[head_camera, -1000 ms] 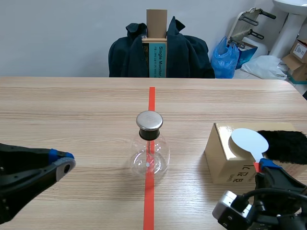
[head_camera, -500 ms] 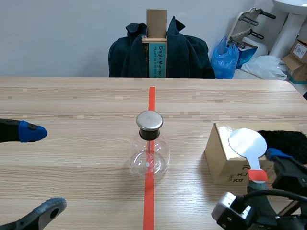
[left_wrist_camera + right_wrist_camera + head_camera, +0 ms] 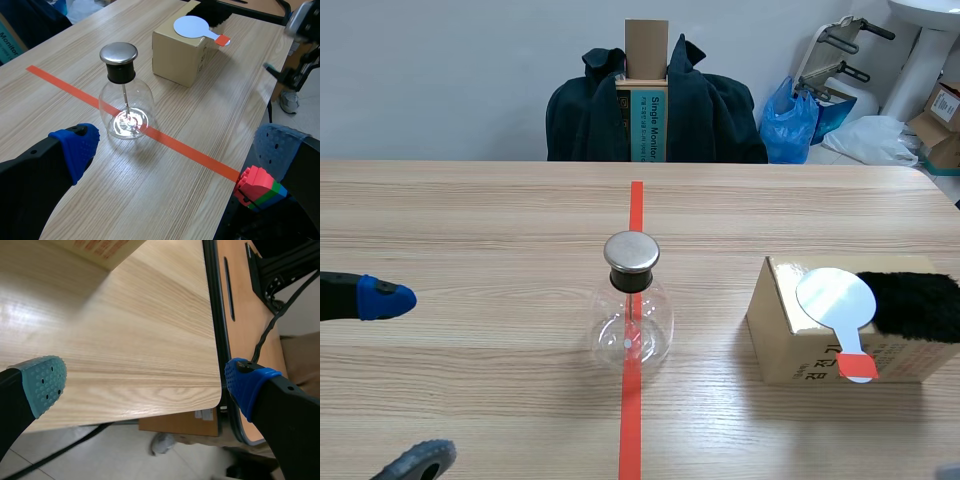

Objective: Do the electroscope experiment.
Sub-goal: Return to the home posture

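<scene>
Fingers [image 3: 382,298] of left tool [image 3: 402,380] apart, low left of electroscope [image 3: 631,322], right tool [image 3: 145,382] spread over table edge [image 3: 175,396].

The flask [image 3: 631,328] stands apart from the cardboard box [image 3: 788,335], with open tabletop [image 3: 710,340] between.

The electroscope [image 3: 631,322] stands left of the box [image 3: 786,338] bearing the disc [image 3: 835,298].

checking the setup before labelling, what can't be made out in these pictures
- Inside of the flask: scene and left wrist views, too small and lost in glare on the glass.
- Black fur: scene view, cut off by the edge; the white paddle overlaps its end.
- Cardboard box: right wrist view shows only a corner; its print is unreadable.
</scene>
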